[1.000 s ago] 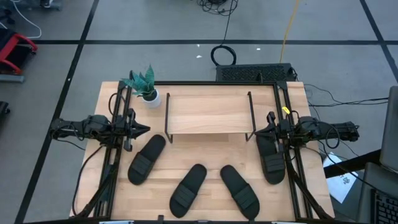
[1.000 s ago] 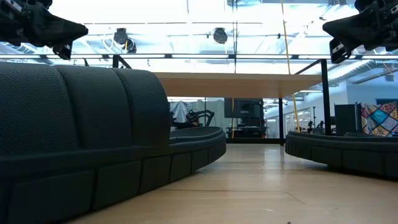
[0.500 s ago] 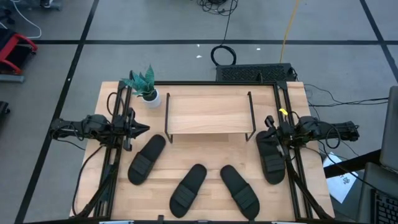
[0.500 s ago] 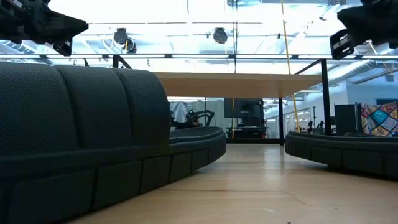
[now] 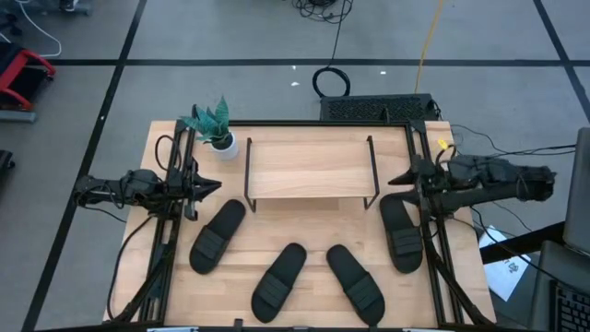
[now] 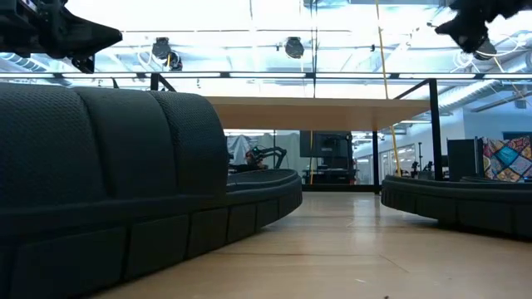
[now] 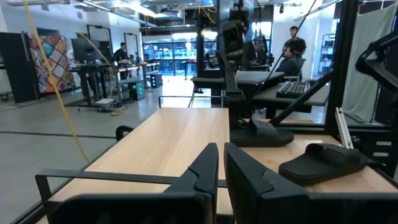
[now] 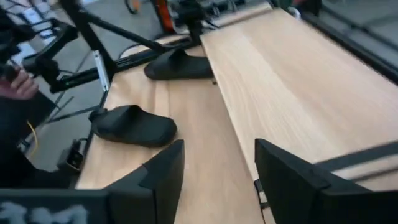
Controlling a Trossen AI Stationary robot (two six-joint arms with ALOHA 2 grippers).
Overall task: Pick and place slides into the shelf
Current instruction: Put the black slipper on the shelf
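Jaws apart; four slides [image 5: 218, 235], one shelf [image 5: 309, 168]

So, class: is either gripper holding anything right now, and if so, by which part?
Nothing is held. The left gripper is shut on nothing; the right gripper is open and empty. All four slides lie on the table.

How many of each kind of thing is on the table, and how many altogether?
Black slides: 4
Shelf: 1
Potted plant: 1
Total: 6
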